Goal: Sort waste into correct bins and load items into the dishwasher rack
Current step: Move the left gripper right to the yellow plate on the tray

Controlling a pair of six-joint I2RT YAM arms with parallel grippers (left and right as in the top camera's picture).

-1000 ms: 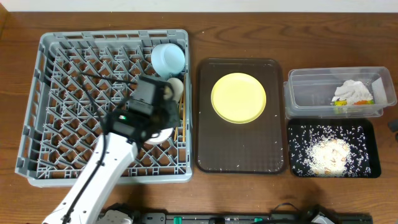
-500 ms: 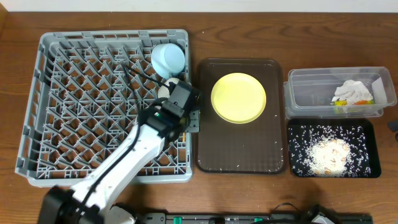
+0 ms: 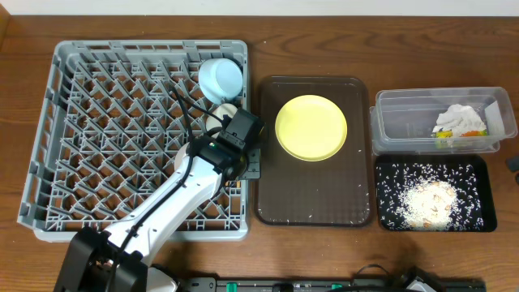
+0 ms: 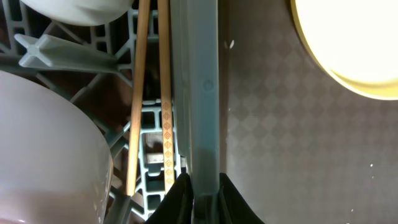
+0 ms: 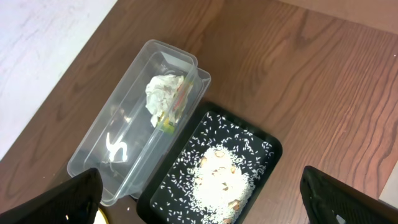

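The left claw (image 4: 198,186) holds nothing. Its jaws stand narrowly apart, straddling the right rim of the dishwasher rack (image 3: 49,122) from above. Just left of that rim, inside the rack, lie the chopsticks (image 4: 165,93) and beside them the white bowl (image 4: 43,155). The light blue bowl (image 3: 220,77) sits in the far right corner.

The yellow plate (image 3: 311,127) lies flat on the brown tray (image 3: 276,195) just right of the rack. It looks like the one item not yet loaded, so it is likely the target. To take it well, the claw should rise clear of the rim and spread wider. It should then meet the plate's left edge at a slant so one finger slips under the lip, and stand the plate between pegs.

The right claw (image 5: 202,199), wide and empty, hangs over the clear tub (image 5: 112,155) and black tray (image 5: 267,149).
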